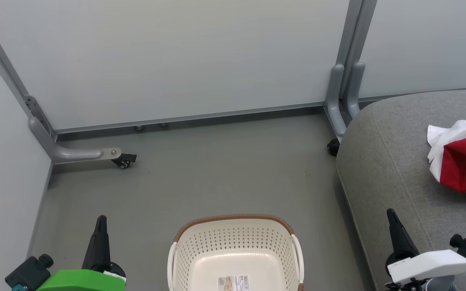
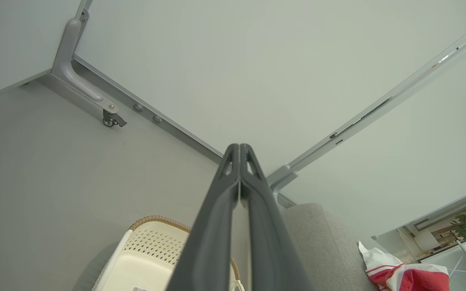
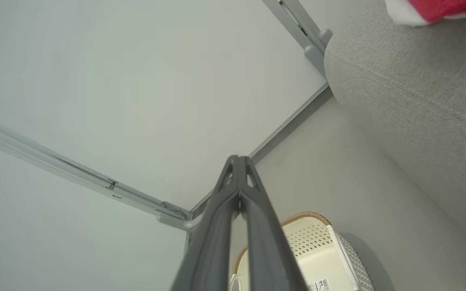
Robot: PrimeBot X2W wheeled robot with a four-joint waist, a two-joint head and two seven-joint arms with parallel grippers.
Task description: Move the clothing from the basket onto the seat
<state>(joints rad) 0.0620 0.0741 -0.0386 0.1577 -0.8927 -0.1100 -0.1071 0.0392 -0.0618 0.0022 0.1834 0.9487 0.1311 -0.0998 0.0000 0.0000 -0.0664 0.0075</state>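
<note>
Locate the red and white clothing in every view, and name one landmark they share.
Head view: clothing at the right edge, on the seat.
Left wrist view: clothing in the lower right corner, on the seat.
Right wrist view: clothing in the top right corner, on the seat.
Shared landmark: the cream basket, near each bottom edge.

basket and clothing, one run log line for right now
basket: visible part holds just a label | clothing: on seat | left gripper: shut, holding nothing | right gripper: shut, holding nothing

The label (image 1: 233, 282) inside the basket (image 1: 236, 238) is too small to read.
</note>
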